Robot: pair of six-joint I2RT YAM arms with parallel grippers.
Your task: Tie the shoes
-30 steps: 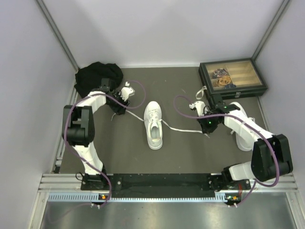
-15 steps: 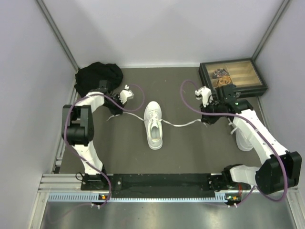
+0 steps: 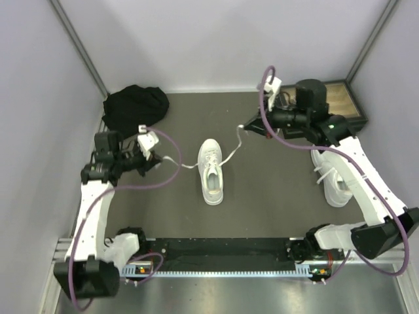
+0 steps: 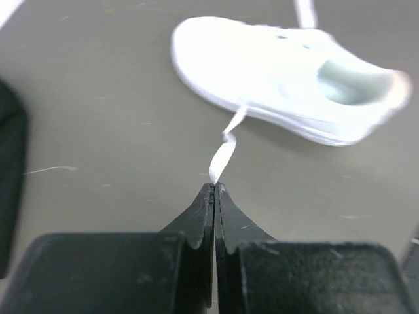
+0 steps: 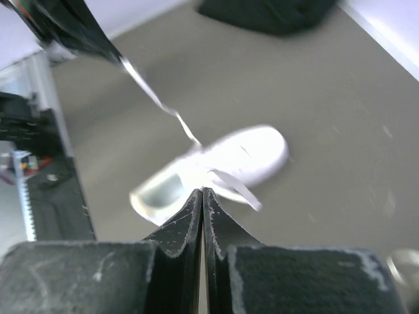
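Left wrist view shows the left pincer (image 4: 214, 186) pressed shut on the tip of a thin white lace (image 4: 222, 149). That lace runs from the tip up to the white shoe (image 4: 288, 72), which sits on the gray table (image 4: 98, 85) a little way off. The right pincer (image 5: 201, 191) is pressed shut too, on the other lace (image 5: 234, 186). From above, this pincer is up high and far back, so its lace goes up at a slant.

I think the job now is to pull both ends out, one to each side. To do it well, both pincers should squeeze hard so no lace slips out. They should pull gently and the same on both sides, or the light shoe may slide or tip. After that the ends need to cross over the middle.

From above, the shoe is between the two arms, near the middle of the table. It lies long-ways from near to far. Its toe points at the back wall, and its open heel points at the arm bases.
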